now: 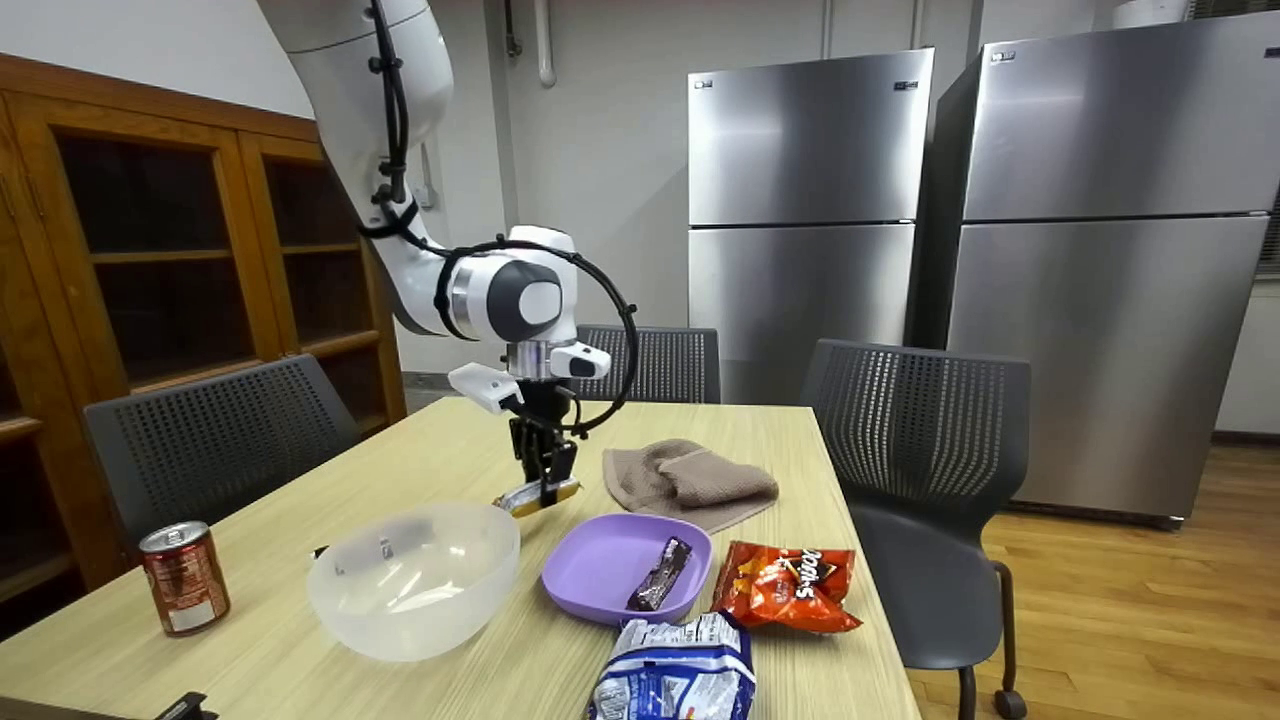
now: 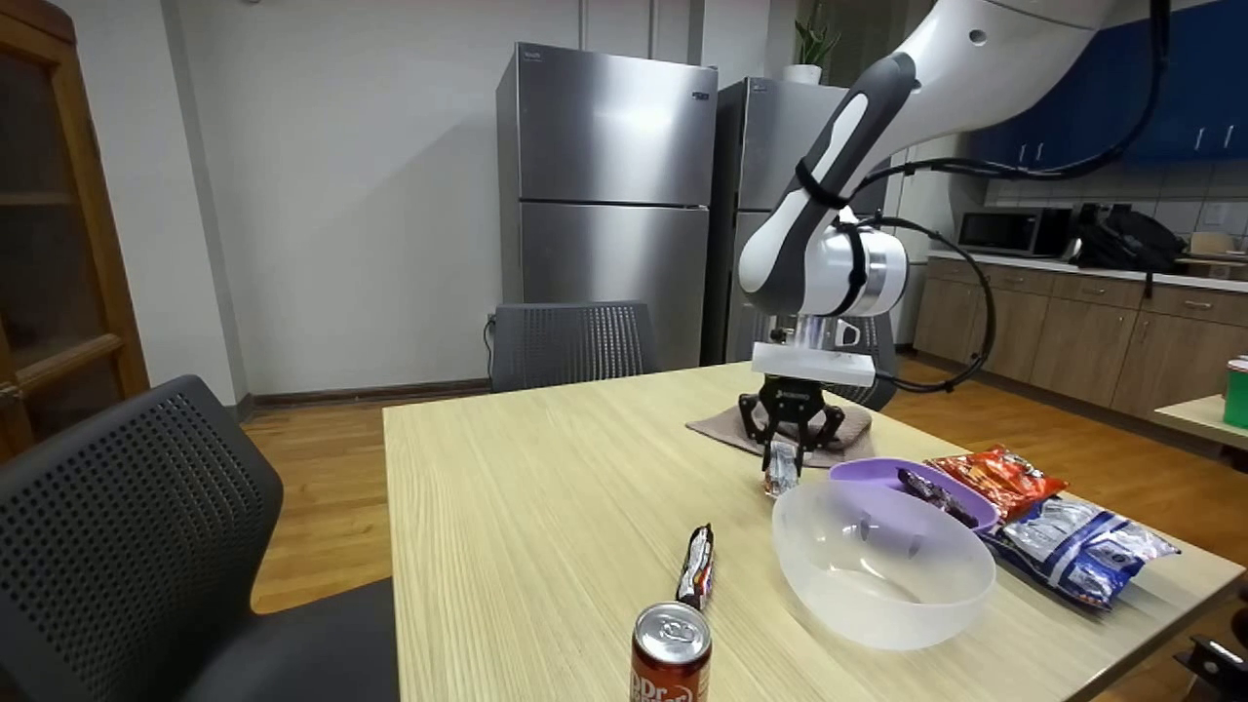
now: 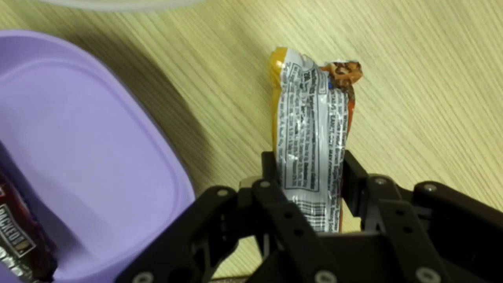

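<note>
One soda can point(image 2: 671, 653), two snack bags point(image 1: 787, 587), two loose bars point(image 2: 696, 567), third bar point(image 3: 312, 133) in the end effector's point(image 3: 309, 169) pinch.

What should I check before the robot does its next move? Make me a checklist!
1. Gripper closed on the wrapped bar: ok, its jaws touch both long sides.
2. Wrapped bar lifted off the table: cannot tell; no view clearly shows whether there is a gap beneath it.
3. Wrapped bar apart from the purple plate: ok, the wrist view shows table between them.
4. Wrapped bar apart from the bowl: ok, table shows between them in the wrist view too.
5. Soda can standing upright: ok.
6. Cloth lying flat: not ok, it is bunched up.
</note>
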`<state>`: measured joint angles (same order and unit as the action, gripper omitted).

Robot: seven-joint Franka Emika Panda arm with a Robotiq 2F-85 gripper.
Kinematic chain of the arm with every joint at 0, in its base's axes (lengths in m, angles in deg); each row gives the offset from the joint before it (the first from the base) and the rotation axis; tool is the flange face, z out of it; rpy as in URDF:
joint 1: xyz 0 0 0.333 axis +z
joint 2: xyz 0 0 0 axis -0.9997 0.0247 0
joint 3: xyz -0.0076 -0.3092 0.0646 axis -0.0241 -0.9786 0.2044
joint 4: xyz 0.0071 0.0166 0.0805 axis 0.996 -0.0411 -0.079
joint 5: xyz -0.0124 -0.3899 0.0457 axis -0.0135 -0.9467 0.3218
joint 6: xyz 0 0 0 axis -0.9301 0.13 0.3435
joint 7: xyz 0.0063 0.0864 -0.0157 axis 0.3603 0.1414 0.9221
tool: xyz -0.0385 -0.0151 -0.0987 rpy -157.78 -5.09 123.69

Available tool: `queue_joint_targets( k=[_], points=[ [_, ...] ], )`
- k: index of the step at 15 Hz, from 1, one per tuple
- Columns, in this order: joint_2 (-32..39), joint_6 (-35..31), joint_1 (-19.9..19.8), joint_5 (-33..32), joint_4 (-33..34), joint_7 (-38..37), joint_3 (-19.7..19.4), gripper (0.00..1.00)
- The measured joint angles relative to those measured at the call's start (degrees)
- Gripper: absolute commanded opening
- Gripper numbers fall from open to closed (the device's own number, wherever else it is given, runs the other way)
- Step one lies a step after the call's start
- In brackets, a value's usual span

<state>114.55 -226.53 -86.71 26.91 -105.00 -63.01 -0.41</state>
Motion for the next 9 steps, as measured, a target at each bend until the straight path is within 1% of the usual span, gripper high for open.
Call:
queue_joint_targets(
  k=[4,9],
  points=[
    [-0.8,0.0,-0.4,-1.2,-0.2,0.9,-2.1,0.16],
    [-1.4,0.0,-2.3,-3.8,-1.9,5.3,-4.0,0.16]
  ],
)
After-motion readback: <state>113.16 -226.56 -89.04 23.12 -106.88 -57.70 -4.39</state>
